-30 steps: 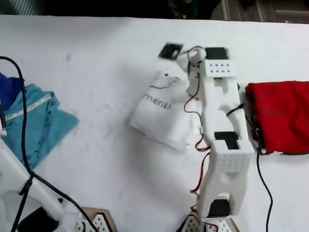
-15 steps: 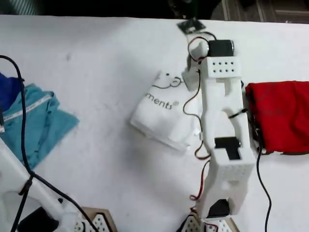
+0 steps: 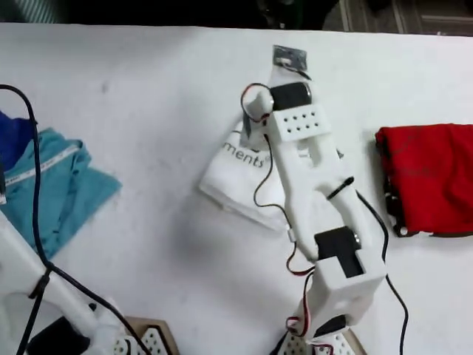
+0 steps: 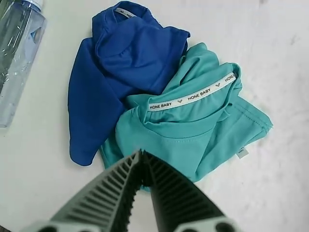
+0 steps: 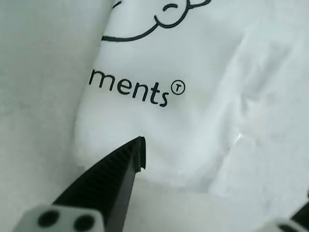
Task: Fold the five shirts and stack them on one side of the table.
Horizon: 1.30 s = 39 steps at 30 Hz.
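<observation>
At the centre of the table [image 3: 148, 96], the white shirt [image 3: 244, 181] was overhung by the right gripper [image 5: 223, 176], spread wide, nothing held. Its folding was judged under way; an edge grasp was called for next. At 9 o'clock, the left gripper [image 4: 142, 159] was closed, empty.

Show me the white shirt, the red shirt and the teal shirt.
white shirt [image 3: 233, 185]: high view, plain cloth near the print.
red shirt [image 3: 429, 177]: high view, middle of the cloth.
teal shirt [image 4: 193, 135]: left wrist view, chest below the collar.
</observation>
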{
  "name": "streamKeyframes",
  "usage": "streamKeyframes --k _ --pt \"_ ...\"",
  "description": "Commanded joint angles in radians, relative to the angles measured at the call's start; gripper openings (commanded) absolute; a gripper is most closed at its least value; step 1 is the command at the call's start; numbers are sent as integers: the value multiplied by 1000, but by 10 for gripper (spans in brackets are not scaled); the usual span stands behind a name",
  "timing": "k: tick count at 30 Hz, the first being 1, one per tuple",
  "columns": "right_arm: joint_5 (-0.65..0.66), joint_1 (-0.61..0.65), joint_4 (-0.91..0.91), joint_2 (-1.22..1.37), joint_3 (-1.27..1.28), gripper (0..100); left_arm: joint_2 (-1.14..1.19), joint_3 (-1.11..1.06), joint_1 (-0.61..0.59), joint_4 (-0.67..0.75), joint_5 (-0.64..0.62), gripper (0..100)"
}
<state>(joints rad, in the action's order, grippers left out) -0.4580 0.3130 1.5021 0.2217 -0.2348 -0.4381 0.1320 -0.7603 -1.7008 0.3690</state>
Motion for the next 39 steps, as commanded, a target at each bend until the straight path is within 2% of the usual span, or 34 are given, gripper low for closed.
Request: streamKeyframes --k 1,8,16,19,23,25,26,31,36,39 --pt "-75 10 -156 -33 124 508 -22 3 8 15 8 31" --pt "-164 -1 -407 140 236 508 -22 3 5 12 8 31" --pt "-204 -39 -475 317 219 491 -25 3 4 8 8 31" --pt "-206 -42 -423 332 169 375 -24 3 4 8 8 31" --pt "-195 -76 -409 354 155 120 -27 3 4 8 8 31" --pt "-143 -88 -390 361 130 28 -27 3 4 8 9 31" --pt "-109 -96 -380 363 121 15 -27 3 4 8 9 31" --pt "40 -147 -295 331 77 18 -27 3 4 8 9 31" --pt "298 -179 -157 226 0 20 -27 3 4 8 9 31" --pt "410 -196 -101 153 -25 20 -27 3 4 8 8 31"
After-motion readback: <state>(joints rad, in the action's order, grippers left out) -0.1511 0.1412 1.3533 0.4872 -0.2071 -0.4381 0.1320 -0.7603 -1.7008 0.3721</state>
